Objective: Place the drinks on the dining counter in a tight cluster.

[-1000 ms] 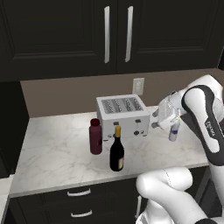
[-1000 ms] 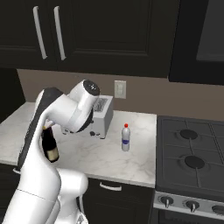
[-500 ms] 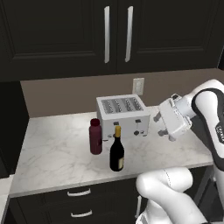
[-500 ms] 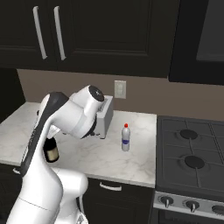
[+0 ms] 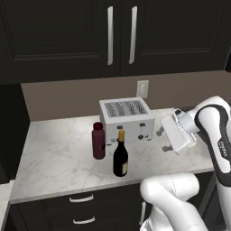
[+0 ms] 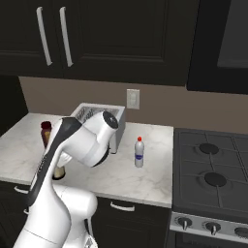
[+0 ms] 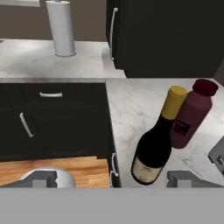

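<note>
On the marble worktop stand the drinks. The dark wine bottle with its gold neck is near the front edge, and the squat maroon bottle is just behind it to the left. The small pale red-capped bottle stands apart, to the right of the toaster. My gripper hovers right of the toaster, turned towards the bottles. In the hand view the wine bottle and the maroon bottle stand side by side ahead of my gripper, which is open and holds nothing. The dining counter is out of view.
A silver toaster sits at the back of the worktop, under dark wall cabinets. A black stove adjoins the worktop on the right. Dark drawers lie below, and a paper towel roll stands on a far counter.
The hand has dropped lower and turned from beside the small bottle to face left. The jaws stayed open. The bottles have not moved.
</note>
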You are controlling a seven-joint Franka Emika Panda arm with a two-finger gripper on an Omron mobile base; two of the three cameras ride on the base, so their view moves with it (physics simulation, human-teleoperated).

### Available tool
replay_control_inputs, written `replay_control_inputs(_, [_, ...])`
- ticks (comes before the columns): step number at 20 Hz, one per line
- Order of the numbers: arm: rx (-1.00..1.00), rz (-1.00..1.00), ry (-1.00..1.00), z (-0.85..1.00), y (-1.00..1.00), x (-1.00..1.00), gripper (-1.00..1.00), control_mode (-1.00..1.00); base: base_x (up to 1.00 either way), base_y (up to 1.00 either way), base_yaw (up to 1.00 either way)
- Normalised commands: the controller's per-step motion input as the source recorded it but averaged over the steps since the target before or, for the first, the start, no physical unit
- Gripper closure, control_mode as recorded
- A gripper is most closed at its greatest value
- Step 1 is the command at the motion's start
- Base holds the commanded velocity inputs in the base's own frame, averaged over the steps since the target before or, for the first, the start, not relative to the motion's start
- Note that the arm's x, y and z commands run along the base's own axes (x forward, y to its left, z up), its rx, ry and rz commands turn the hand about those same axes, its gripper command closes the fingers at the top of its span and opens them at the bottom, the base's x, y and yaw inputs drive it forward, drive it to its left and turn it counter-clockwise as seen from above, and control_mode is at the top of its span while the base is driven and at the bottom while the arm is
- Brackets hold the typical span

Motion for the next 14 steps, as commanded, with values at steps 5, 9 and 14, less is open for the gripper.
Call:
replay_control_inputs(5, [0.0,0.03,0.01,-0.06,0.0,0.0,-1.0,-1.0,0.0,0.0,0.0])
replay_control_inputs(9, [0.0,0.0,0.01,-0.01,0.02,0.14,-1.0,-1.0,0.0,0.0,0.0])
replay_control_inputs(14, [0.0,0.0,0.0,-0.22,0.08,0.37,-1.0,-1.0,0.0,0.0,0.0])
